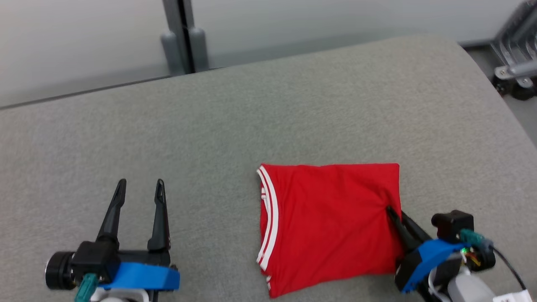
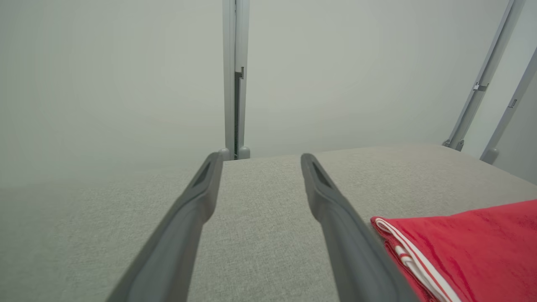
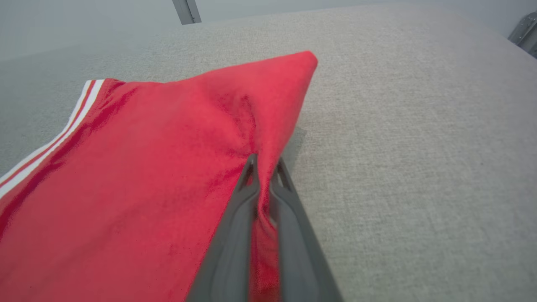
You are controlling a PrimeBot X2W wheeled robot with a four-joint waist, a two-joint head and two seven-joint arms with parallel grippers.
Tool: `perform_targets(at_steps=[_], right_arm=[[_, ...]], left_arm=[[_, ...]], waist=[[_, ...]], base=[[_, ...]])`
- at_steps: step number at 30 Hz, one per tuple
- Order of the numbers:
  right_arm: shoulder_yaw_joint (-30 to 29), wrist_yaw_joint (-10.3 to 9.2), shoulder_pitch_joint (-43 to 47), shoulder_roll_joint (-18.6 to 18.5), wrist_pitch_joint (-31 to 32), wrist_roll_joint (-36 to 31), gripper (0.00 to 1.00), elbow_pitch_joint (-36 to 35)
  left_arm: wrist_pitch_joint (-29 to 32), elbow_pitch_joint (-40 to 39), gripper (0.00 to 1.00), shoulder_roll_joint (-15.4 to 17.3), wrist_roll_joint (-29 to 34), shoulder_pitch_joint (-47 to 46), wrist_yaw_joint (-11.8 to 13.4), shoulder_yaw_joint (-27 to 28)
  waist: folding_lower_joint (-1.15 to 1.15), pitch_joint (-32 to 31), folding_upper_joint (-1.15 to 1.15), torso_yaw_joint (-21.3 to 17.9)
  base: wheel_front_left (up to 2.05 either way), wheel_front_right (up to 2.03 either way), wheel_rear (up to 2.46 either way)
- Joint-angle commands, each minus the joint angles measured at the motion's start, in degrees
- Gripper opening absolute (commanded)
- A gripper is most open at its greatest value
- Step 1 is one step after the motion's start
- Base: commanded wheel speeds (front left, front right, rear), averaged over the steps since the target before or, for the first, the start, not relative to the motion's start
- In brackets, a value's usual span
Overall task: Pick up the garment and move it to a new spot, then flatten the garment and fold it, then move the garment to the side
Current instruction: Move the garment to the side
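Observation:
A folded red garment (image 1: 327, 222) with white stripes along its left hem lies on the grey cushioned surface (image 1: 268, 117). My right gripper (image 1: 394, 214) is shut on the garment's right edge. In the right wrist view the red cloth (image 3: 147, 176) is pinched between the two dark fingers (image 3: 293, 218) and bunches up at the gripper (image 3: 263, 161). My left gripper (image 1: 140, 186) is held above the surface to the left of the garment, open and empty. In the left wrist view that gripper (image 2: 260, 161) points at the far edge, with the garment's striped hem (image 2: 419, 256) off to its right.
A grey post (image 1: 183, 35) stands behind the surface's far edge. A metal frame with wheels (image 1: 516, 63) sits at the upper right, beyond the surface's rounded corner. Bare grey fabric lies behind and left of the garment.

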Motion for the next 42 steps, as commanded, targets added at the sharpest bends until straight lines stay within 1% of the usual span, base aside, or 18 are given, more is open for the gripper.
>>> perform_targets(at_steps=[1,4,7,8,11,16,18,22,30,31,32,34,35,36,38,39,42], right_arm=[[0.0,-0.05,-2.37,-0.41,-0.5,1.17,0.0,0.58],[0.73,-0.05,-7.47,-1.37,-1.46,2.7,0.0,2.57],[1.13,-0.04,-14.19,-2.57,-2.57,3.04,0.0,5.42],[0.76,-0.04,-16.38,-2.85,-3.05,3.39,0.0,6.57],[-1.2,-0.05,-22.7,-5.23,-4.3,3.23,0.0,10.91],[-5.83,-0.04,-30.74,-9.81,-6.4,1.58,0.0,18.0],[-7.59,-0.04,-32.69,-11.11,-6.98,0.67,0.0,20.26],[-9.9,-0.04,-35.7,-12.41,-8.02,-1.25,0.0,23.09],[-13.85,-0.04,-38.81,-14.22,-9.02,-8.27,0.0,28.23],[-14.2,-0.04,-39.01,-14.35,-9.12,-8.98,0.08,28.53],[-14.33,-0.04,-39.1,-14.21,-9.28,-9.88,0.29,28.75],[-14.67,-0.04,-38.64,-13.86,-9.5,-11.6,0.41,28.79],[-15.25,-0.04,-38.09,-13.77,-9.69,-12.28,0.74,28.63],[-16.11,-0.04,-37.31,-13.61,-9.71,-13.18,1.0,28.61],[-17.95,-0.04,-35.76,-13.41,-9.81,-14.82,1.0,27.9],[-20.02,-0.04,-33.79,-12.95,-10.01,-16.01,1.0,26.03],[-23.64,-0.04,-29.05,-11.44,-10.03,-16.62,1.0,20.02]], left_arm=[[-0.07,-0.48,1.0,0.36,0.45,-1.12,-0.18,-0.04],[0.41,-1.74,1.0,0.91,1.05,-2.74,0.05,-0.14],[1.22,-3.1,1.0,1.8,1.79,-4.98,-0.62,-0.55],[1.44,-3.45,1.0,2.06,2.05,-5.77,-0.9,-0.7],[2.07,-4.51,1.0,2.55,2.69,-8.62,-1.42,-1.2],[2.67,-5.3,1.0,3.51,3.66,-12.52,-2.48,-1.86],[2.69,-5.52,1.0,3.69,4.02,-13.75,-2.89,-2.12],[2.83,-5.57,1.0,4.44,4.41,-14.76,-3.04,-2.17],[2.91,-5.48,1.0,4.61,4.55,-16.58,-3.51,-2.92],[2.85,-5.44,1.0,4.53,4.6,-16.79,-3.6,-3.08],[2.76,-5.37,1.0,4.46,4.63,-16.96,-3.66,-3.23],[2.56,-5.1,1.0,4.35,4.63,-17.28,-3.74,-3.44],[2.42,-4.89,1.0,4.24,4.56,-17.32,-3.78,-3.56],[2.32,-4.66,1.0,4.12,4.5,-17.26,-3.78,-3.67],[2.04,-4.22,1.0,3.81,4.28,-16.93,-3.69,-3.92],[1.72,-3.54,1.0,3.57,4.03,-16.25,-3.49,-4.03],[1.31,-2.0,1.0,3.12,3.51,-15.05,-3.22,-4.06]], waist=[[0.0,-0.46,0.0,-2.05],[0.0,2.15,0.0,-3.96],[0.0,5.54,0.0,-4.6],[0.0,6.68,0.0,-4.56],[0.0,10.0,0.0,-3.6],[0.0,14.29,0.0,-1.73],[0.0,15.46,0.0,-1.17],[0.0,17.12,0.0,-0.9],[0.0,19.38,0.0,-0.04],[0.0,19.54,0.0,0.11],[0.0,19.62,0.0,0.21],[0.0,19.6,0.0,0.43],[0.0,19.45,0.0,0.57],[0.0,19.23,0.0,0.66],[0.0,18.46,0.0,0.92],[0.0,17.41,0.0,1.24],[0.0,15.17,0.0,1.92]], base=[[0.0,0.0,0.0],[0.0,0.0,0.0],[0.0,0.0,0.0],[0.0,0.0,0.0],[0.0,0.0,0.0],[0.0,0.0,0.0],[0.0,0.0,0.0],[0.0,0.0,0.0],[0.0,0.0,0.0],[0.0,0.0,0.0],[0.0,0.0,0.0],[0.0,0.0,0.0],[0.0,0.0,0.0],[0.0,0.0,0.0],[0.0,0.0,0.0],[0.0,0.0,0.0],[0.0,0.0,0.0]])
